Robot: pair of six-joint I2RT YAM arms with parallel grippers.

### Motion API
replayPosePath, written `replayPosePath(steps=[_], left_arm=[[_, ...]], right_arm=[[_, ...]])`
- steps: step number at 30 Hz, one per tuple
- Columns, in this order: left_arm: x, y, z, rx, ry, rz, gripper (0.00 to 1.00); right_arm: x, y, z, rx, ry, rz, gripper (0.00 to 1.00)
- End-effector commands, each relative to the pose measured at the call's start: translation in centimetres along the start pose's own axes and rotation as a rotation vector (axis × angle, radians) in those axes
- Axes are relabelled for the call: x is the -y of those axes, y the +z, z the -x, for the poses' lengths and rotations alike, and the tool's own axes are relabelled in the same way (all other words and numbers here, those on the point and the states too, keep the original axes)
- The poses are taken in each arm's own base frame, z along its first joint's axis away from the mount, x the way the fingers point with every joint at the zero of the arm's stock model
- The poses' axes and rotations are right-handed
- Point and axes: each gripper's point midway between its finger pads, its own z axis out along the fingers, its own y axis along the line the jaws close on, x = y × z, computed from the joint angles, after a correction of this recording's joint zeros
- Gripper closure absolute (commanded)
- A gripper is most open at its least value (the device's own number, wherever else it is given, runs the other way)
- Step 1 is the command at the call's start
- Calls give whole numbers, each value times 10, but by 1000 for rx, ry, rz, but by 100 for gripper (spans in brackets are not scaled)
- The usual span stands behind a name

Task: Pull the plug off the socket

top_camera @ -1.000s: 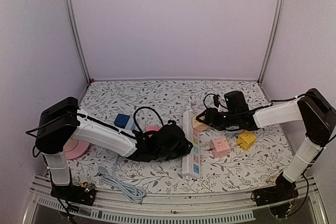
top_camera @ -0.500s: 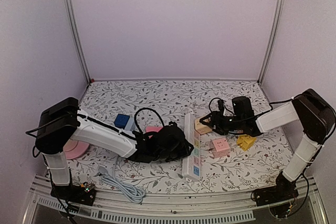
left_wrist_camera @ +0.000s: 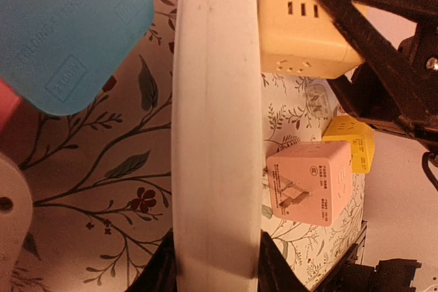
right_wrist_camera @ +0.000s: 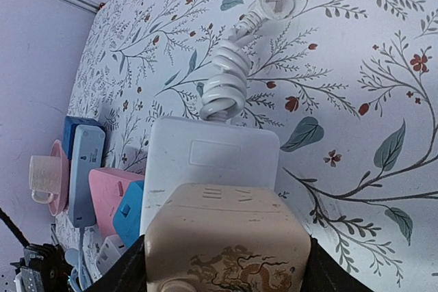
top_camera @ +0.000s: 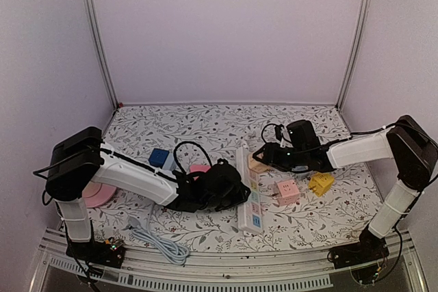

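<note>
**Sam:** Where is the plug right now?

**Me:** The cream plug [right_wrist_camera: 226,227] sits tight against the white power strip [left_wrist_camera: 215,135], up by its far end. I cannot tell if its pins are out of the holes yet.

**Sam:** What are your grippers doing?

**Me:** My right gripper [right_wrist_camera: 224,258] pinches the cream plug, one finger on each side. My left gripper [left_wrist_camera: 215,275] squeezes the power strip around its middle to hold it down.

**Sam:** So what can go wrong?

**Me:** I think three things. If my left hold is too weak, the power strip may slide or lift with the plug, and the pins stay stuck. The plug has smooth sides, so if I tug hard my right fingers may slip off it. And if I pull crooked, the pins may jam or bend.

**Sam:** Anything in the way?

**Me:** Yes. The pink plug [left_wrist_camera: 311,182] and the yellow plug [left_wrist_camera: 352,143] lie near. A sudden pop could swing my arm into them.
</note>
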Motion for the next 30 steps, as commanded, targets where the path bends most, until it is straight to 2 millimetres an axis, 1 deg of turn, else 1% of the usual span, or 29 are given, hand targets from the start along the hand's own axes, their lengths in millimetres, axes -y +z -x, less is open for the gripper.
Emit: replayPosePath(steps=[1,3,6,7,13,16,20,22,23,25,26,27,30], left_arm=[[-79,12,7,39,60,261,100],[-80,11,7,41,58,262,100],[-82,8,8,44,55,267,100],[-83,8,8,45,55,269,100],[-87,8,9,50,57,277,100],[-86,8,10,52,59,275,100],[-86,8,10,52,61,276,100],[-86,8,11,52,63,277,100],[-75,2,17,63,53,250,100],[-73,2,18,64,51,244,100],[-73,2,18,63,53,242,100],[-72,3,17,61,55,242,100],[-71,6,16,55,56,240,100]], right_arm=[[-69,-11,-8,-18,-234,90,89],[-65,-12,-7,-15,-234,86,89],[-52,-14,-6,-31,-209,113,90],[-43,-16,-8,-40,-190,127,90],[-2,-25,-10,-65,-52,222,90],[9,-25,-16,-88,2,260,90],[11,-22,-17,-94,20,264,91],[8,-23,-13,-82,15,261,91],[6,-25,-11,-74,13,258,91],[2,-28,-7,-63,-1,234,91],[-4,-30,-2,-46,-23,222,91],[-7,-29,-1,-43,-36,200,91],[-27,-33,4,-14,-117,154,91]])
